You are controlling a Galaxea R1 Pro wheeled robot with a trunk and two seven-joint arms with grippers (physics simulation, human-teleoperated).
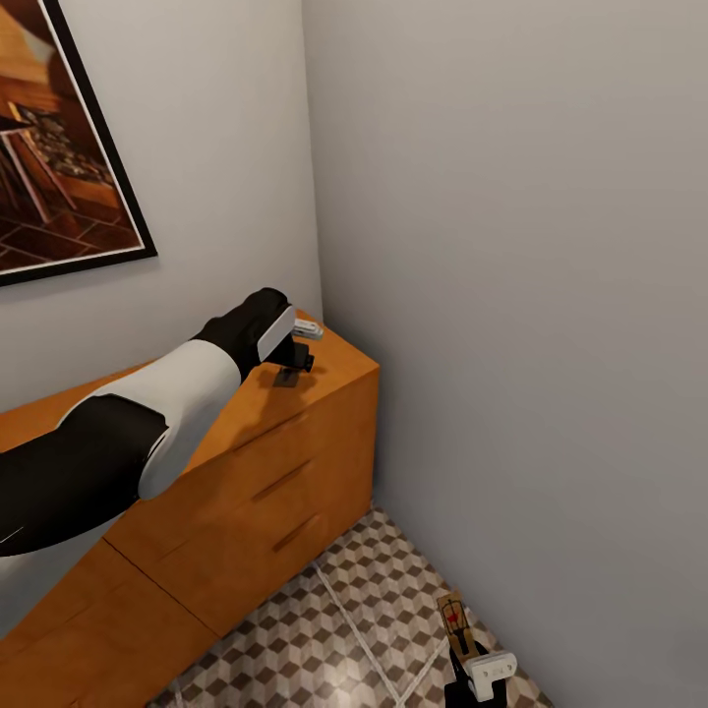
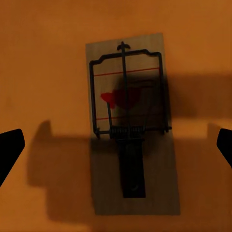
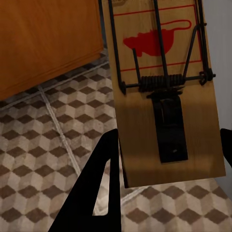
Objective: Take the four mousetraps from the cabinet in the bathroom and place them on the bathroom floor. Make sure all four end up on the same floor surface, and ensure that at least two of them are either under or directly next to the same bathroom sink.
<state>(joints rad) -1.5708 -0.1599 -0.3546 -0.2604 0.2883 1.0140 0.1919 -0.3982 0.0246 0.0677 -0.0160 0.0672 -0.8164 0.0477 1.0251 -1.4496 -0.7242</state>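
Note:
One mousetrap, a tan board with dark wire and a red mark, lies flat on the orange-brown cabinet top. My left gripper hovers over it, open, with a dark fingertip on either side and apart from the board. In the head view the left gripper is over the cabinet's far right corner by the wall. A second mousetrap hangs above the cube-patterned bathroom floor with my right gripper shut on its lower end. The head view shows that mousetrap sticking up from the right gripper.
Grey walls meet in a corner right behind the cabinet's end. A framed picture hangs on the left wall above the cabinet. Patterned floor runs between the cabinet front with its bar handles and the right wall.

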